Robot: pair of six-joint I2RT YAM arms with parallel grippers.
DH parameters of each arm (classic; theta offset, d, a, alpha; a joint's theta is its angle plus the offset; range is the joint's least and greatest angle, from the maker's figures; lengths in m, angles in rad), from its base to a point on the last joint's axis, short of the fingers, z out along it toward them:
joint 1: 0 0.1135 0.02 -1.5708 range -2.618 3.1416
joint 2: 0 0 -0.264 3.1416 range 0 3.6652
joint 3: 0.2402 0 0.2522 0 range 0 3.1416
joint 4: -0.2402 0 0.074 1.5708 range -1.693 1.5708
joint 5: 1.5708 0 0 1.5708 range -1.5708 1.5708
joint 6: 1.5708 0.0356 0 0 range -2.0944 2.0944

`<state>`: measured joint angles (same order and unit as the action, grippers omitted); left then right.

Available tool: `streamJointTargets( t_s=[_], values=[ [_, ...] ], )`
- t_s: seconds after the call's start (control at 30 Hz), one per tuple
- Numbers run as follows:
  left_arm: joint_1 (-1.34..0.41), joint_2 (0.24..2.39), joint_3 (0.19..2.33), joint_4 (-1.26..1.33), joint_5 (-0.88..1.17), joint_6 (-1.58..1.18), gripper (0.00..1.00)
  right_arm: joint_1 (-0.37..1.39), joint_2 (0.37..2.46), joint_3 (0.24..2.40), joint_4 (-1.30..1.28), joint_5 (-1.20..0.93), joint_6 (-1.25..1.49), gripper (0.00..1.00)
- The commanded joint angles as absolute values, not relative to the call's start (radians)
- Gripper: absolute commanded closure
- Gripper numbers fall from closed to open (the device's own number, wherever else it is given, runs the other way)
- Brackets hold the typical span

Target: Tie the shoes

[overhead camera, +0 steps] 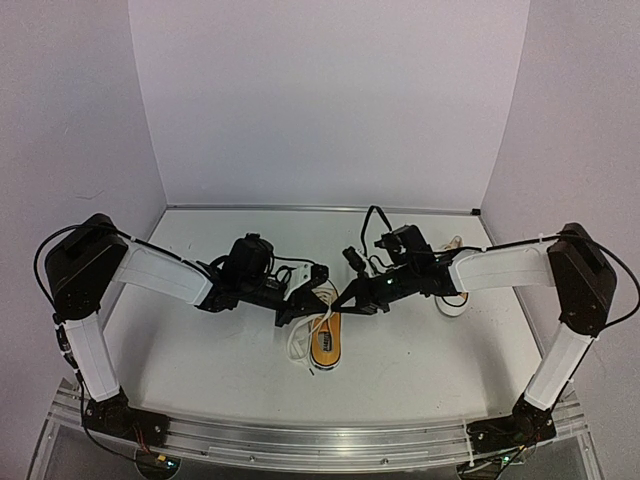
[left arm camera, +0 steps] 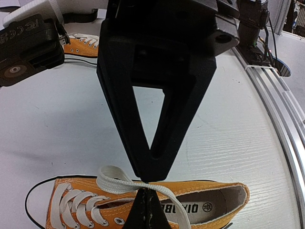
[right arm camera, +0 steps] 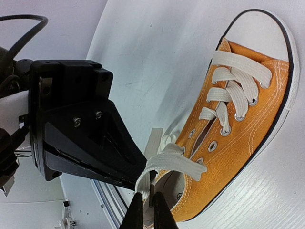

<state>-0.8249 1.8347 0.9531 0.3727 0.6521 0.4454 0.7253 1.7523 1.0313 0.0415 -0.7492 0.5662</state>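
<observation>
Two strands of flat woven white lace [left arm camera: 114, 179] are pinched, one per arm: left gripper [left arm camera: 143, 183] closed on one, right gripper [right arm camera: 148, 195] on the other, likely lifted for crossing. Shoe [overhead camera: 327, 345], orange canvas with a smooth rubber toe cap, lies mid-desk [overhead camera: 200, 350] toward the near edge. Second shoe [overhead camera: 452, 300] sits nearer the right edge.

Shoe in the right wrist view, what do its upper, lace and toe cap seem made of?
Upper: orange canvas, matte, judging by weave and stitching. Lace: flat white woven fabric, likely cotton. Toe cap: smooth white, probably rubber.
</observation>
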Motion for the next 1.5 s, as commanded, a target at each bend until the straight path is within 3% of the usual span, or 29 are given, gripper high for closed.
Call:
streamJointTargets(
  t_s=[0.0, 0.13, 0.43, 0.53, 0.73, 1.07, 1.3, 1.47],
  values=[
    [-0.825, 1.837, 0.979, 0.371, 0.653, 0.455, 1.00, 0.729, 1.762, 1.029, 0.068, -0.742, 0.557, 1.00],
    [-0.824, 1.824, 0.973, 0.363, 0.628, 0.447, 0.97, 0.729, 1.738, 1.023, 0.066, -0.729, 0.558, 1.00],
    [-0.755, 1.678, 0.872, 0.407, 0.488, 0.295, 0.63, 0.724, 1.666, 1.023, 0.056, -0.655, 0.563, 1.00],
    [-0.742, 1.603, 0.831, 0.390, 0.377, 0.269, 0.58, 0.705, 1.641, 1.019, 0.043, -0.632, 0.563, 1.00],
    [-0.744, 1.451, 0.752, 0.319, 0.208, 0.153, 0.34, 0.662, 1.588, 1.005, 0.011, -0.588, 0.559, 1.00],
    [-0.870, 1.246, 0.521, 0.225, 0.098, -0.072, 0.30, 0.593, 1.487, 0.942, -0.025, -0.552, 0.554, 1.00],
    [-1.022, 1.234, 0.470, 0.205, 0.146, 0.126, 0.40, 0.548, 1.398, 0.890, -0.065, -0.489, 0.564, 1.00],
    [-1.062, 1.370, 0.607, 0.044, 0.127, 0.302, 0.47, 0.531, 1.363, 0.877, -0.080, -0.483, 0.572, 1.00]
  ],
)
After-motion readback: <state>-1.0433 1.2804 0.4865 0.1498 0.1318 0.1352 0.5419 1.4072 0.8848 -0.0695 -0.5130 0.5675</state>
